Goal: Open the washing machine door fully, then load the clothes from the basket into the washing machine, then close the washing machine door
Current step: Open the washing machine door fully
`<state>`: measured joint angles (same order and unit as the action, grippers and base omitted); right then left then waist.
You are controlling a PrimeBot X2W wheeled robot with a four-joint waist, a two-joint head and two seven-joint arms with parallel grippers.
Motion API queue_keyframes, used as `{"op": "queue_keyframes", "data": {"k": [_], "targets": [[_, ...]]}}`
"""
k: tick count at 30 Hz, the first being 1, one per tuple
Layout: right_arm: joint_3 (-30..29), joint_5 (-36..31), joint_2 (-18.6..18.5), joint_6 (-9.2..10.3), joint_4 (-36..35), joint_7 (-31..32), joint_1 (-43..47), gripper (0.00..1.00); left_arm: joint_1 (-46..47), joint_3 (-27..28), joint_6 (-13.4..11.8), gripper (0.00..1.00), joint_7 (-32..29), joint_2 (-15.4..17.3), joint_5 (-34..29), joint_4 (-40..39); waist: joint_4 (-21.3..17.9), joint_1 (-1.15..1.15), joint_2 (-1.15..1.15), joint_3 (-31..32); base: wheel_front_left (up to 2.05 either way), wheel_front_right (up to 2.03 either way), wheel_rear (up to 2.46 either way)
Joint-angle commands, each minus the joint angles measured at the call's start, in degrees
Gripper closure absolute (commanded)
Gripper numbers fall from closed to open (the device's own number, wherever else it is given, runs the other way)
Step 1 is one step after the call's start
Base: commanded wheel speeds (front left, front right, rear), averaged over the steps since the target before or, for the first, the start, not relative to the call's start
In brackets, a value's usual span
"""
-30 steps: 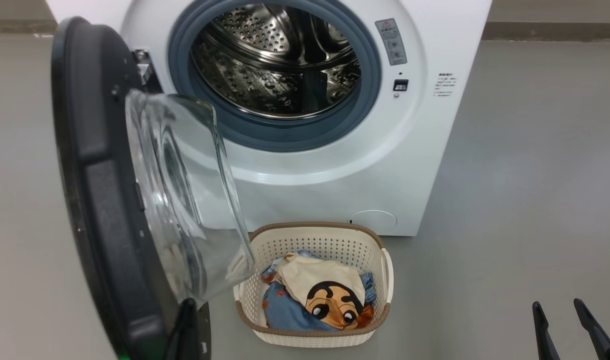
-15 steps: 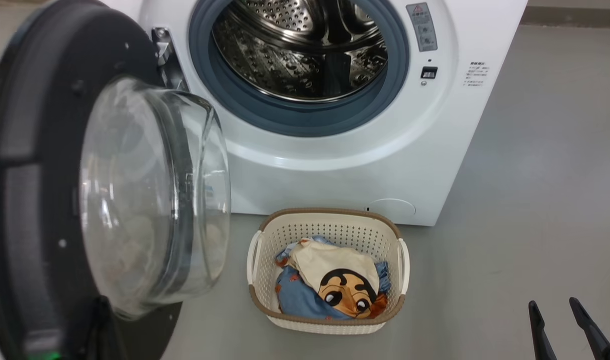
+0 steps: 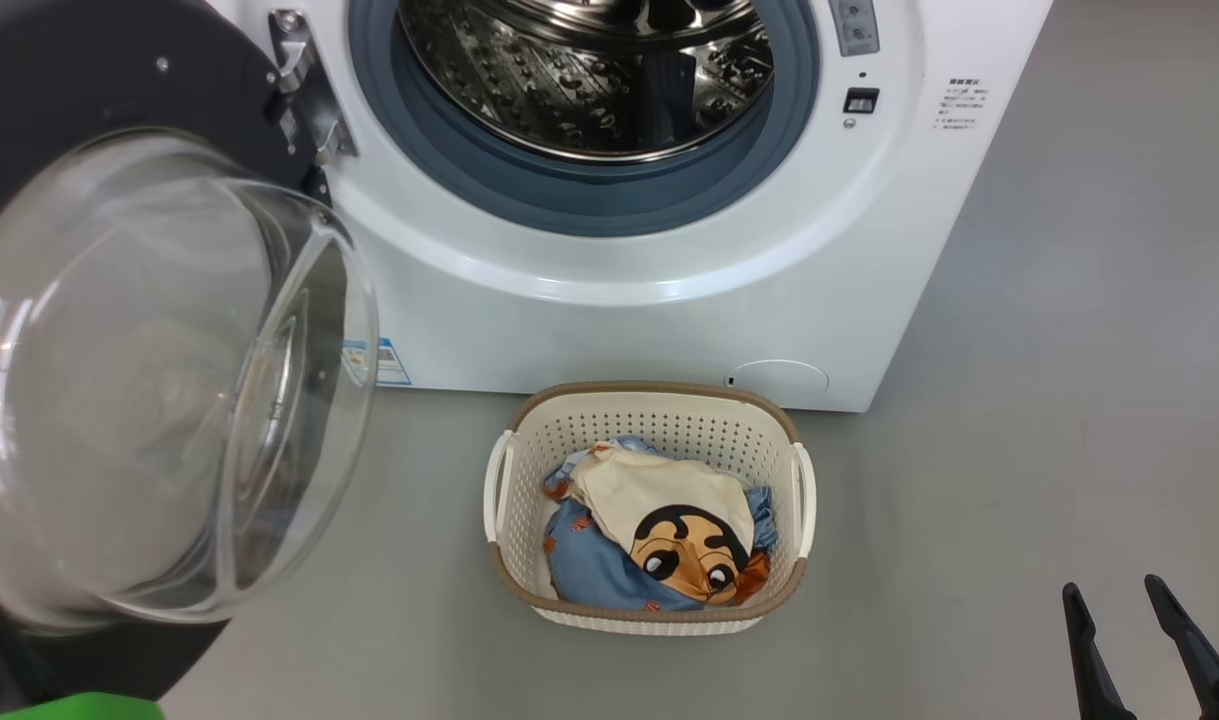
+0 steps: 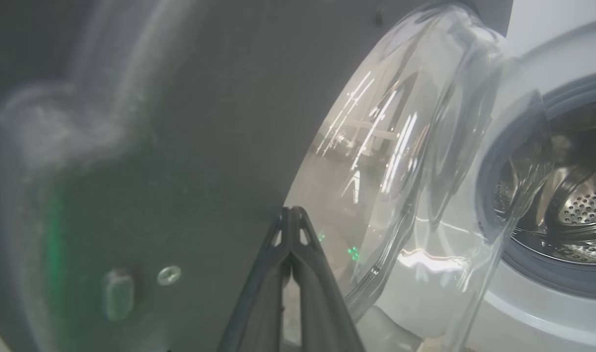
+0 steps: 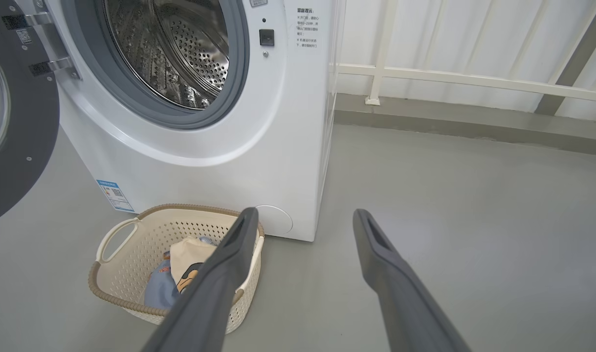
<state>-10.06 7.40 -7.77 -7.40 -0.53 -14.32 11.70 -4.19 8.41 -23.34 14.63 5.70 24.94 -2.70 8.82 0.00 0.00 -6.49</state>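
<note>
**Door swung out at left; clothes lying in basket**

The washing machine (image 3: 669,320) stands on a grey floor (image 3: 1019,450) with its mouth uncovered. The grey-blue gasket (image 3: 569,205) rings a drum (image 3: 589,70) of bare perforated steel. The washing machine door (image 3: 89,70) hangs from a metal hinge (image 3: 304,95) on the left of the opening. It is swung well out, with its inner face and bulging glass window (image 3: 149,380) turned toward the head camera. The window covers much of the lower left of the head view and partly overlaps a blue label sticker (image 3: 379,362) on the cabinet front.

The basket (image 3: 659,388) sits on the floor just in front of the machine, below the opening and near a round service cover (image 3: 775,378). The clothes (image 3: 659,540) lie inside it, the cream piece with the cartoon face on top of the blue fabric.

The left gripper (image 4: 291,215) has its fingers pressed together with nothing between them. Its tips sit close against the door's inner face, at the edge of the glass; contact cannot be confirmed. The right gripper (image 3: 1112,587) is low at the right, well apart from the basket, with its fingers spread wide and holding nothing.

The door and its window take up the space left of the basket. The floor to the right of the machine is open as far as a white railing (image 5: 449,78) and the kerb at the wall. Nothing stands between the basket and the drum opening.
</note>
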Motion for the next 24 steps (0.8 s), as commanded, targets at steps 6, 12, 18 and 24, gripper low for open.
{"op": "queue_keyframes", "data": {"k": [6,12,18,24], "targets": [[1.2,1.1,-1.6,-0.09,-1.1,-0.7,-1.6,0.0,4.5,8.8,1.3,1.0,0.4,0.2,-2.0,0.6,-0.8,0.0,0.0,-0.7,0.0,0.0,0.0],[1.1,1.0,-1.5,-0.09,-0.8,-0.7,-1.8,0.0,5.8,13.3,3.6,1.0,0.4,-0.6,-3.2,3.3,-1.1,0.0,0.0,-0.3,0.0,0.0,0.0],[1.0,1.0,-1.3,-0.09,-0.6,-0.7,-1.7,0.0,6.1,15.1,5.2,1.0,0.4,-2.0,-3.9,2.4,-0.8,0.0,0.0,0.2,0.0,0.0,0.0],[1.5,0.8,-1.2,-0.09,-0.4,-0.7,-1.5,0.0,3.3,12.5,6.9,1.0,0.4,-2.7,-2.5,-3.9,-0.1,0.0,0.0,1.2,0.0,0.0,0.0]]}}
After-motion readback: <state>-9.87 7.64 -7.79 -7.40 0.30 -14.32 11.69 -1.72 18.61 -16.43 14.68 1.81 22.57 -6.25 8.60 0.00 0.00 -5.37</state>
